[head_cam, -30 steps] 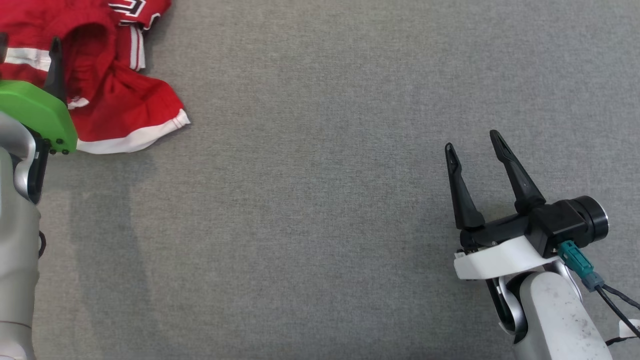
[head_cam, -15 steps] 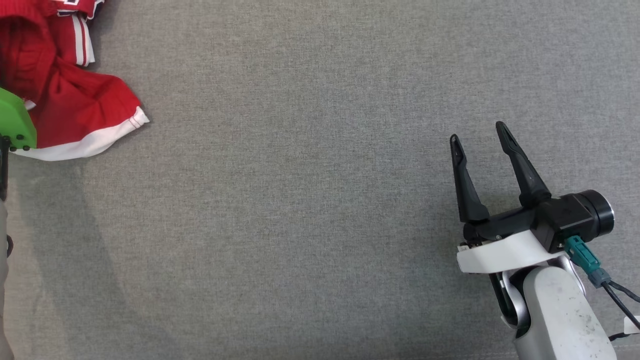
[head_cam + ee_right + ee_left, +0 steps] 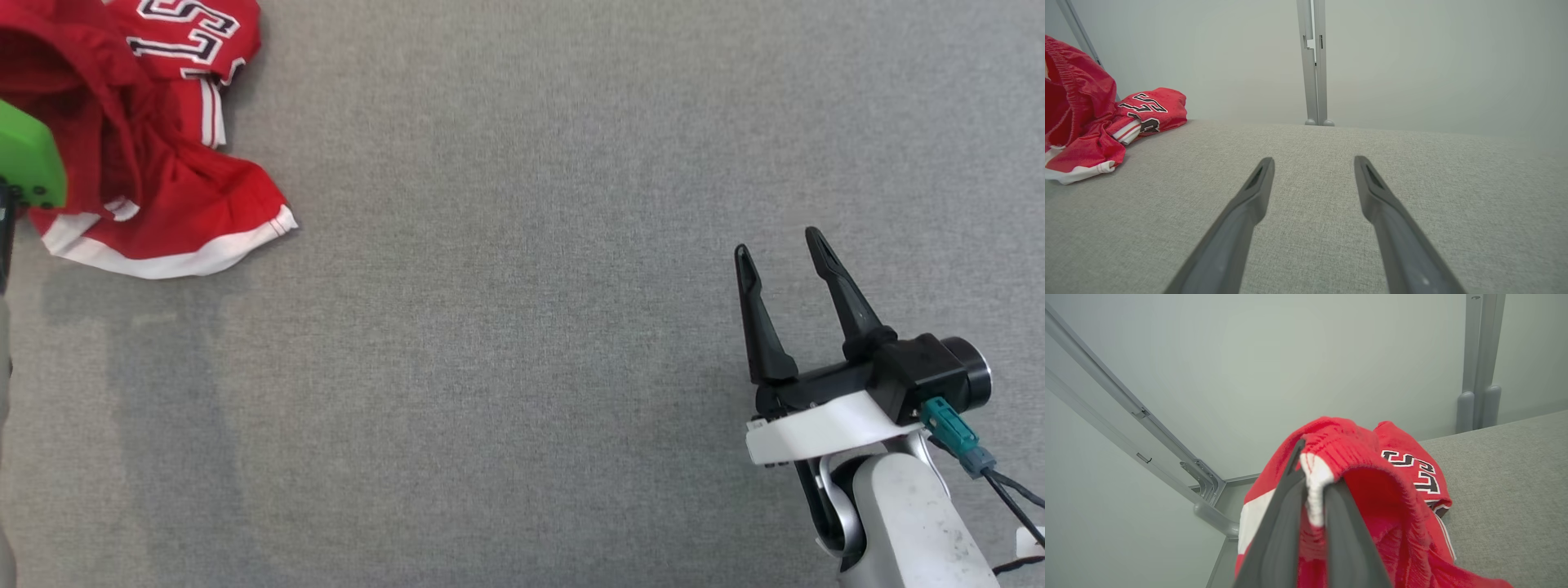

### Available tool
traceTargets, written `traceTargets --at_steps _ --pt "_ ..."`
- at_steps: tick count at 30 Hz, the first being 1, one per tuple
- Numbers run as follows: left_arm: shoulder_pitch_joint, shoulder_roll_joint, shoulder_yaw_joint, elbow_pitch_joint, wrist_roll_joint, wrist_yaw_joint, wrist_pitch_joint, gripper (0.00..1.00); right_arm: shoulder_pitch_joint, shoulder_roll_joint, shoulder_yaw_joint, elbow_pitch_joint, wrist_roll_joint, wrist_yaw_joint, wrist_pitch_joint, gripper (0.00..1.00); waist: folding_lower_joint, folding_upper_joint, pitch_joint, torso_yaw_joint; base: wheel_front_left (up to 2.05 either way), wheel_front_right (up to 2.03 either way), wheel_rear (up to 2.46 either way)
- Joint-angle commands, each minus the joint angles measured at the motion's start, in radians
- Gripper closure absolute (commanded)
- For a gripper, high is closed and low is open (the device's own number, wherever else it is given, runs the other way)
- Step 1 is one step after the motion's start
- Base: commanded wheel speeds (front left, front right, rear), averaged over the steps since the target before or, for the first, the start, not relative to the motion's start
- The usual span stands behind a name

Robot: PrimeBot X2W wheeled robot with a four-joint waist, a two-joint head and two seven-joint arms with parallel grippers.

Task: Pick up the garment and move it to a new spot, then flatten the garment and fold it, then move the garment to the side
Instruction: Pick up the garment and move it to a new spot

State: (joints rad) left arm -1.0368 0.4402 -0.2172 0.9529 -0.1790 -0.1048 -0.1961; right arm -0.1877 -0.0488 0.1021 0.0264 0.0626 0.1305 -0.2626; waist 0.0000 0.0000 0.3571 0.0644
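Left gripper [image 3: 1314,473] is clamped on the white-banded edge of the red garment [image 3: 188,196], at the far-left corner of the grey fabric surface [image 3: 522,327]. Right gripper [image 3: 777,242] stands open, empty, well apart.

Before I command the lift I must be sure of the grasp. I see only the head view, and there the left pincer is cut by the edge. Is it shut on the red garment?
Observer: Yes. The left wrist view shows the left pincer shut on the ribbed waistband of the red shorts.
Operator: Is that band off the table?
Observer: Yes, it is raised above the grey surface; the rest of the shorts lies on it.
Operator: What stands behind them?
Observer: A pale wall, with slanted grey rails to one side.
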Motion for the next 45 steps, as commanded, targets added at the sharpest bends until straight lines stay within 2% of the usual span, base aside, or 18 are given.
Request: traceTargets --at_steps 1,9,18,23,27,31,35,38,43,45 --pt "-0.016 -0.008 -0.017 -0.017 0.008 -0.008 -0.003 1.0 0.019 -0.003 -0.004 0.005 0.013 0.0 -0.003 0.0 0.0 0.0 -0.084 0.005 0.0 0.0 0.0" --pt "-0.003 -0.066 -0.116 -0.159 -0.018 -0.023 0.035 1.0 0.07 -0.003 -0.027 0.021 0.049 0.0 -0.003 0.0 0.0 0.0 -0.207 -0.035 0.0 0.0 0.0" --pt "0.073 -0.146 -0.226 -0.407 -0.088 -0.026 0.137 1.0 0.109 -0.003 -0.072 0.018 0.068 0.0 -0.003 0.0 0.0 0.0 -0.262 -0.136 0.0 0.0 0.0" --pt "0.159 -0.238 -0.276 -0.506 -0.121 -0.013 0.182 1.0 0.111 -0.003 -0.093 0.012 0.075 0.0 -0.003 0.0 0.0 0.0 -0.242 -0.203 0.0 0.0 0.0" --pt "0.222 -0.32 -0.317 -0.49 -0.146 0.005 0.18 1.0 0.097 -0.002 -0.093 0.011 0.085 0.0 -0.003 0.0 0.0 0.0 -0.211 -0.249 0.0 0.0 0.0" --pt "0.257 -0.372 -0.36 -0.417 -0.173 0.029 0.145 1.0 0.075 -0.002 -0.072 0.015 0.097 0.0 -0.003 0.0 0.0 0.0 -0.181 -0.308 0.0 0.0 0.0" --pt "0.242 -0.388 -0.411 -0.35 -0.198 0.055 0.098 1.0 0.065 -0.002 -0.045 0.024 0.114 0.0 -0.003 0.0 0.0 0.0 -0.157 -0.374 0.0 0.0 0.0" --pt "0.221 -0.389 -0.478 -0.356 -0.266 0.071 0.069 1.0 0.063 -0.002 -0.033 0.031 0.124 0.0 -0.003 0.0 0.0 0.0 -0.15 -0.422 0.0 0.0 0.0" --pt "0.198 -0.387 -0.591 -0.328 -0.356 0.138 0.045 1.0 0.068 -0.002 -0.026 0.035 0.143 0.0 -0.003 0.0 0.0 0.0 -0.136 -0.484 0.0 0.0 0.0" --pt "0.2 -0.387 -0.641 -0.3 -0.374 0.147 0.062 0.52 0.07 -0.002 -0.026 0.032 0.148 0.0 -0.003 0.0 0.0 0.0 -0.127 -0.496 0.0 0.0 0.0"
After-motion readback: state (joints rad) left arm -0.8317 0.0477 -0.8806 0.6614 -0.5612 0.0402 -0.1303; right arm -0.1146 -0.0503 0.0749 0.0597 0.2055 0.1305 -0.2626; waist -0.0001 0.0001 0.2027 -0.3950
